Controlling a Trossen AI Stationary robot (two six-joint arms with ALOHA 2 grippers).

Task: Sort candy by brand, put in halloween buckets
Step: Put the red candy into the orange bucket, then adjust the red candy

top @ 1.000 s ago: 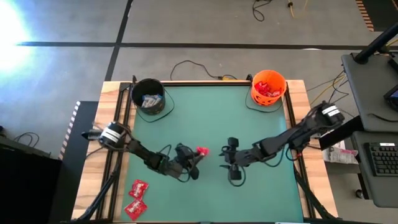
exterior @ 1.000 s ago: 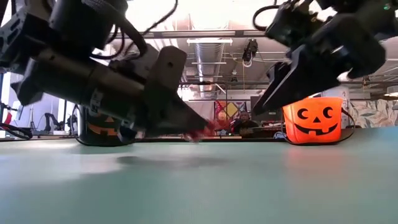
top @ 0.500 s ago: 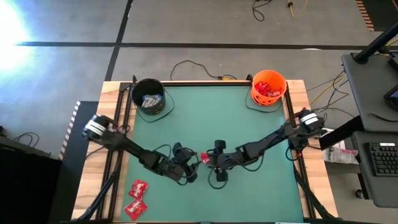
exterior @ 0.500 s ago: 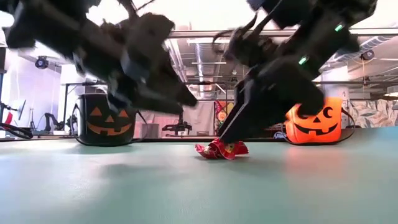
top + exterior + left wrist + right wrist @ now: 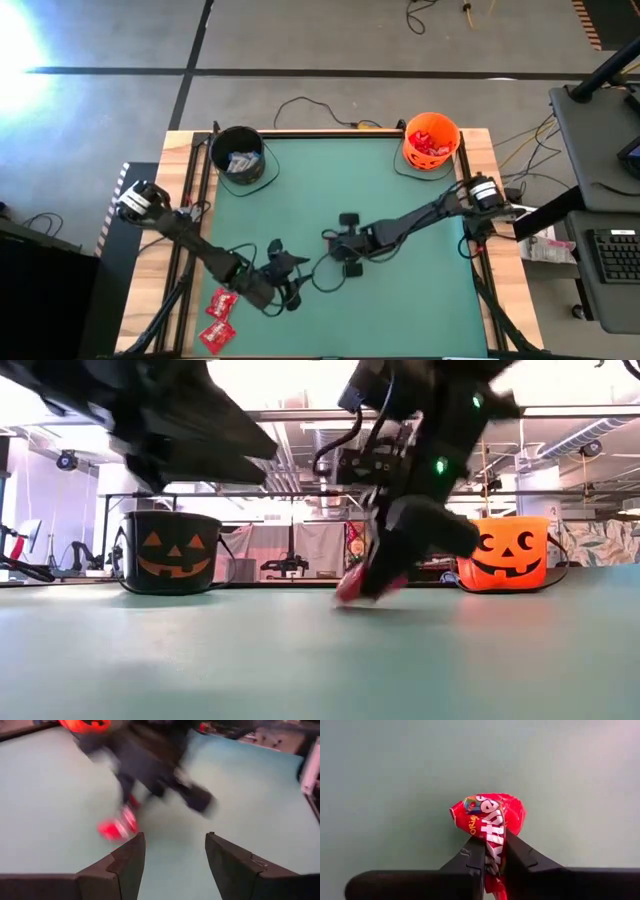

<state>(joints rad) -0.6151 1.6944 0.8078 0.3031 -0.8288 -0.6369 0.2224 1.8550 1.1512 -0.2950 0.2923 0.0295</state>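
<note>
A shiny red candy packet [image 5: 490,820] sits at the middle of the green table, and my right gripper [image 5: 492,857] is shut on it; the low view shows it too [image 5: 352,584]. My left gripper [image 5: 172,842] stands open and touches nothing, a little toward the table's near left [image 5: 283,280]. The black bucket [image 5: 238,155] stands at the far left with pale sweets inside. The orange bucket [image 5: 432,140] stands at the far right with red packets inside. Two more red packets [image 5: 222,301] lie flat at the near left corner. My right gripper pinches the red packet between its two fingers [image 5: 470,862], on the crumpled end nearest the wrist [image 5: 493,849]. The fingers come from above, slanting down. The rest of the packet bulges out beyond the fingertips, low over the green mat; I cannot tell whether it is lifted clear.
The green mat [image 5: 400,300] is bordered by a wooden edge [image 5: 150,290]. Cables trail from both arms over the mat's middle. A desk with a keyboard [image 5: 610,255] stands beyond the table's right edge.
My left gripper has let go of the red packet, which dropped onto the mat's middle, and has drawn back toward the near left edge. My right gripper has moved toward the table's left to the packet and shut on it.
</note>
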